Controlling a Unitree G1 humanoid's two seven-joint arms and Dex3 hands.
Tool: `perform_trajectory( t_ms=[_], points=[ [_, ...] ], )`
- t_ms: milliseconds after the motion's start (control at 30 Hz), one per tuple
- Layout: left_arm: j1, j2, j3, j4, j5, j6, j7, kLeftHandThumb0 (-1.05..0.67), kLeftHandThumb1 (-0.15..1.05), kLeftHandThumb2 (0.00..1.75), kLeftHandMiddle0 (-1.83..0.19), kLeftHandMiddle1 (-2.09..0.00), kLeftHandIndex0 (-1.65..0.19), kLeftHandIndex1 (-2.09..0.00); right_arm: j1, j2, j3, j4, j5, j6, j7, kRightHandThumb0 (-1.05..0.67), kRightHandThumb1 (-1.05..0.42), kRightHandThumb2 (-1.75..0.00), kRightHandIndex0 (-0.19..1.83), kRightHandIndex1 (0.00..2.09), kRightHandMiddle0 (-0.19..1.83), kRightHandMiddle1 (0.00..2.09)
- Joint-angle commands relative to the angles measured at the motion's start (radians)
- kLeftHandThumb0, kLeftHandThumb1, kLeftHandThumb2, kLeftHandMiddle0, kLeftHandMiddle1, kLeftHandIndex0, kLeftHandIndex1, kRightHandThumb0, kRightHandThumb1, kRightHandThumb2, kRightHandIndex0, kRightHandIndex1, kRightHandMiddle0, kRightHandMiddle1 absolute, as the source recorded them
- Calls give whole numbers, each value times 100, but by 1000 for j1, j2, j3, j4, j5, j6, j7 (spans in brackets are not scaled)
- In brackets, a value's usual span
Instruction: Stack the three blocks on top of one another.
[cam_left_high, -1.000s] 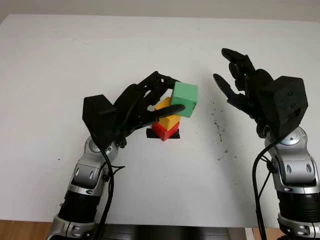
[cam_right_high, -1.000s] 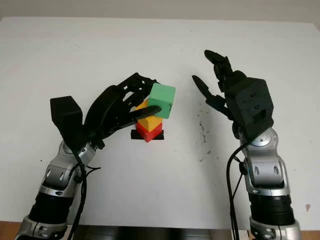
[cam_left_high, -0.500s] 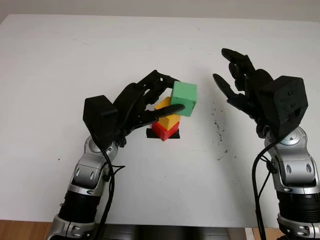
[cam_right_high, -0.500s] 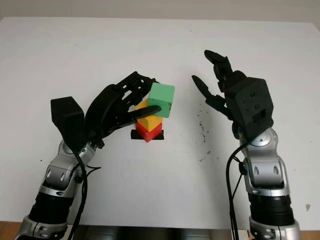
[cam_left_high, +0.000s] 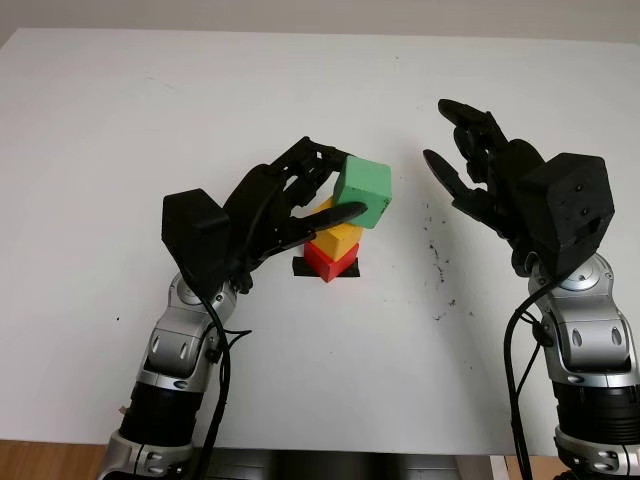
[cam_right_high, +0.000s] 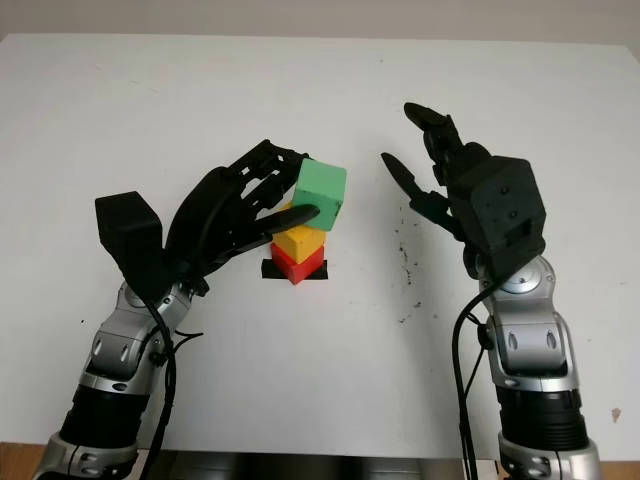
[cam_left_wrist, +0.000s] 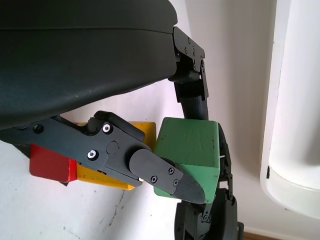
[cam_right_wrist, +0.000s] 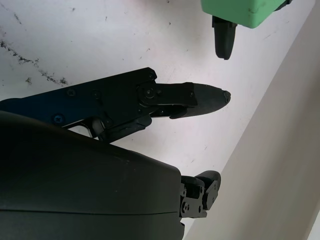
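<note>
A yellow block (cam_left_high: 340, 237) sits on a red block (cam_left_high: 328, 264), and the pair stands on a small black square (cam_left_high: 297, 267) at the table's middle. My left hand (cam_left_high: 325, 190) is shut on a green block (cam_left_high: 363, 192), held tilted just above and slightly right of the yellow block. In the left wrist view the green block (cam_left_wrist: 189, 154) is pinched between my fingers beside the yellow block (cam_left_wrist: 104, 176) and red block (cam_left_wrist: 49, 165). My right hand (cam_left_high: 462, 160) is open in the air to the right of the stack, holding nothing.
The white table (cam_left_high: 150, 110) spreads wide on every side. Dark speckles (cam_left_high: 436, 256) mark its surface right of the stack, below my right hand. The table's front edge (cam_left_high: 350, 447) runs near my arms.
My left hand has lifted the green block a little up and to the left, closer over the yellow block. The right hand has barely moved.
</note>
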Motion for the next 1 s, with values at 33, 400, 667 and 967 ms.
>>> perform_trajectory(
  t_ms=[33, 400, 667, 967],
  points=[
    [20, 1, 12, -36, -11, -1, -1, -51, 102, 5, -19, -6, -39, -155, -6, -8, 0, 10, 3, -17, 5, -58, -105, -36, 3, 6, 1, 46],
    [39, -1, 23, -57, -21, 0, 6, -49, 101, 5, -22, -6, -40, -152, -9, -10, -1, 15, 5, -25, 13, -58, -105, -37, 3, 6, 0, 48],
    [48, 8, 15, -60, -3, -7, 9, -51, 101, 5, -21, -6, -40, -153, -8, -14, -6, 11, 9, -20, 20, -58, -105, -36, 3, 5, -1, 50],
    [61, 2, 24, -52, -16, -18, -1, -49, 102, 6, -20, -5, -37, -153, -7, -23, -5, 13, 7, -28, 28, -58, -105, -37, 3, 6, -2, 50]
  ],
)
